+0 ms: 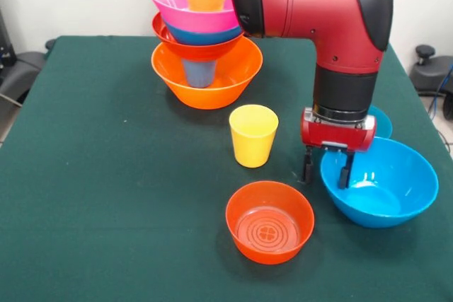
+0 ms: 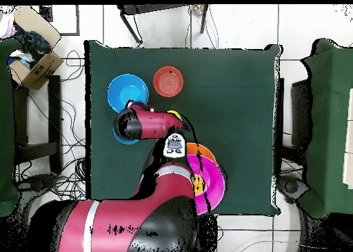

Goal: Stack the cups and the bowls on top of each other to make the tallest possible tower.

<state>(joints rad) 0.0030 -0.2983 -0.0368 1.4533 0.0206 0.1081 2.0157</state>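
Over blue bowl's (image 1: 379, 182) rim, tool (image 1: 326, 169) seemingly open

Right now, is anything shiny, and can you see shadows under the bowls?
Front view: the big blue bowl has bright white glare inside; the red-orange bowl and yellow cup cast soft shadows on the green table. Overhead view: the arm hides part of the tower.

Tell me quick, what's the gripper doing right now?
Gripper: open, holding nothing, its fingers straddling the rim of the large blue bowl.
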